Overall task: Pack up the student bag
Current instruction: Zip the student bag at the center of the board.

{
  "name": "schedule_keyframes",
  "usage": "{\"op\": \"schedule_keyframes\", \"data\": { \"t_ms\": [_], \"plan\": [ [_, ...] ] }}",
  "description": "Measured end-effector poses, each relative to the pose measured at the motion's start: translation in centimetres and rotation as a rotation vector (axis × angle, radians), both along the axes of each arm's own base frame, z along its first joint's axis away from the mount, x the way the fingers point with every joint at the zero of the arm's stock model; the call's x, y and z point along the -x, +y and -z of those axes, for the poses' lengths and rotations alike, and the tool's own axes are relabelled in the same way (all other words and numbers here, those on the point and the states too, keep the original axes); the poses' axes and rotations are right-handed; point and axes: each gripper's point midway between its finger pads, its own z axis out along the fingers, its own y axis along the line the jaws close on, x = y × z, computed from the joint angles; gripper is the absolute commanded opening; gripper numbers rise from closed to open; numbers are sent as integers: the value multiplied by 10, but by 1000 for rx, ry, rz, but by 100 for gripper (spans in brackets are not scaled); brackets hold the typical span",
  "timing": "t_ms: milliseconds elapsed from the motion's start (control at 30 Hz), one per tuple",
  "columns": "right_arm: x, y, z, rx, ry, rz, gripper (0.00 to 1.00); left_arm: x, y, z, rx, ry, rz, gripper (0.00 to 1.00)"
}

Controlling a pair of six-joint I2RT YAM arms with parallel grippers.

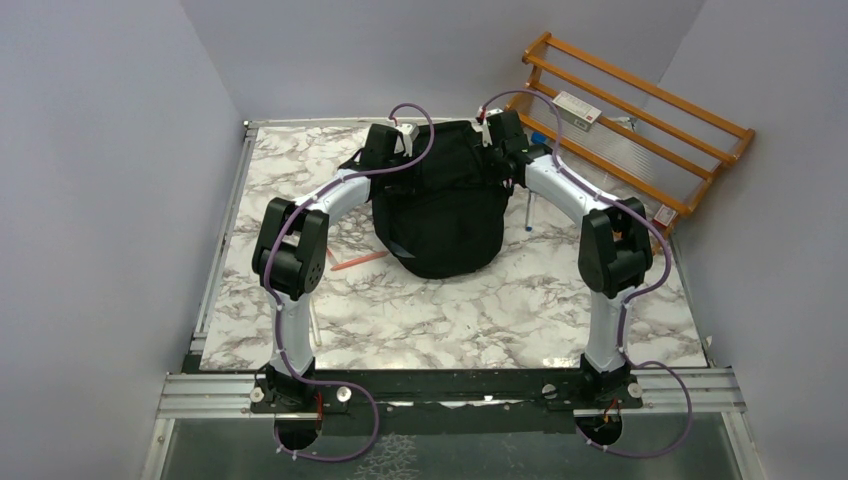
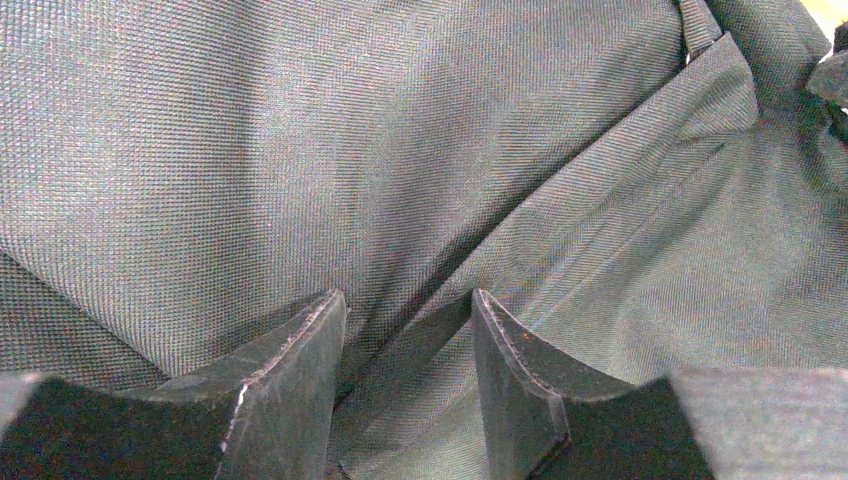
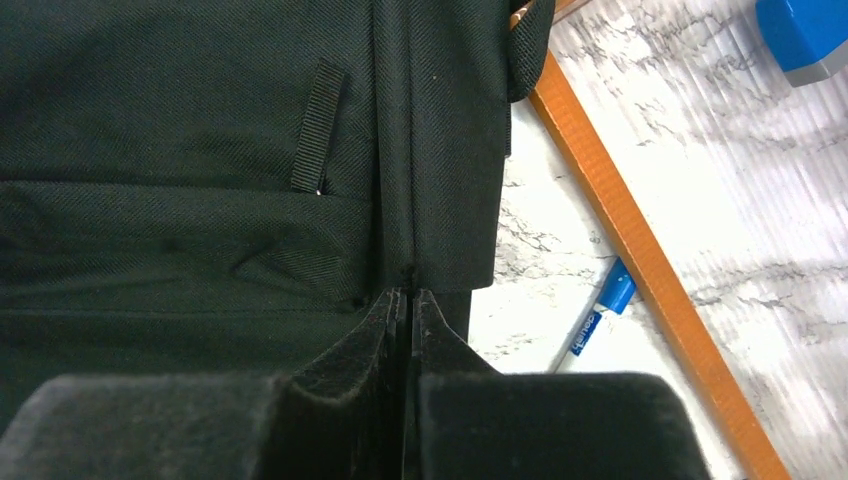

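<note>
The student bag (image 1: 440,205) is a large black fabric backpack at the far middle of the marble table, its top raised between my two grippers. My left gripper (image 1: 384,148) is at the bag's upper left. In the left wrist view its jaws (image 2: 408,300) stand narrowly apart with a thick fold of bag fabric (image 2: 420,340) filling the gap. My right gripper (image 1: 505,138) is at the bag's upper right. In the right wrist view it (image 3: 410,292) is shut on a seam edge of the bag (image 3: 200,150).
An orange pencil (image 1: 356,261) lies left of the bag. A blue-and-white pen (image 1: 527,214) lies right of it, also in the right wrist view (image 3: 598,312). An orange wooden rack (image 1: 640,120) with a white box (image 1: 577,112) leans at the back right. A blue object (image 3: 805,35) lies beyond the rack rail.
</note>
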Motion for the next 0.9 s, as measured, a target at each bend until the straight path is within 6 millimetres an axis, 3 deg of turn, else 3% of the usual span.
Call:
{"op": "schedule_keyframes", "data": {
  "t_ms": [400, 733, 900],
  "plan": [
    [1, -2, -2, 3, -9, 11, 1, 0, 0, 0, 0, 0, 0, 50],
    [18, -9, -36, -47, -56, 45, 1, 0, 0, 0, 0, 1, 0, 50],
    [34, -15, -35, -60, -42, 61, 1, 0, 0, 0, 0, 2, 0, 50]
  ]
}}
